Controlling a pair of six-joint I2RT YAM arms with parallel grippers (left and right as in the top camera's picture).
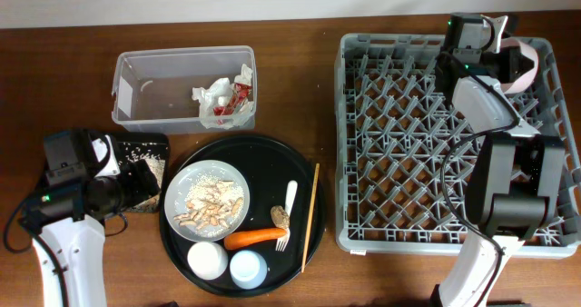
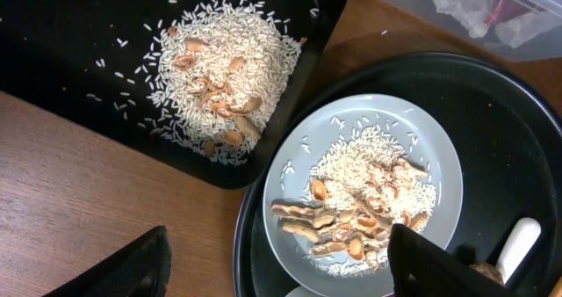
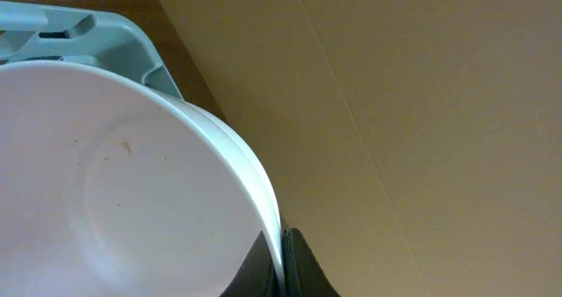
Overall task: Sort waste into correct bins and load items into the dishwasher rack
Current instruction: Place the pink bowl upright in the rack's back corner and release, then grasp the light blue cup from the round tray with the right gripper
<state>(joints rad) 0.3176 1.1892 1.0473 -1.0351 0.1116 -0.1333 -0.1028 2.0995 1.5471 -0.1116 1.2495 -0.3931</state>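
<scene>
step: rack the pink bowl (image 3: 114, 183) | right tool (image 3: 279, 264): pinching the bowl's rim at the far right corner of the dishwasher rack (image 1: 343, 143) | left tool (image 2: 281, 271): spread, empty, beside plate (image 2: 303, 156) | advice: probably lower the bowl on edge between pegs, seat it, then release

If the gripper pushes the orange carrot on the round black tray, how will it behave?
The carrot looks stiff, keeping one straight shape, so it should lift whole. Its rounded, tapered body will probably roll in a curve. The white fork lies by one end and may get nudged.
</scene>
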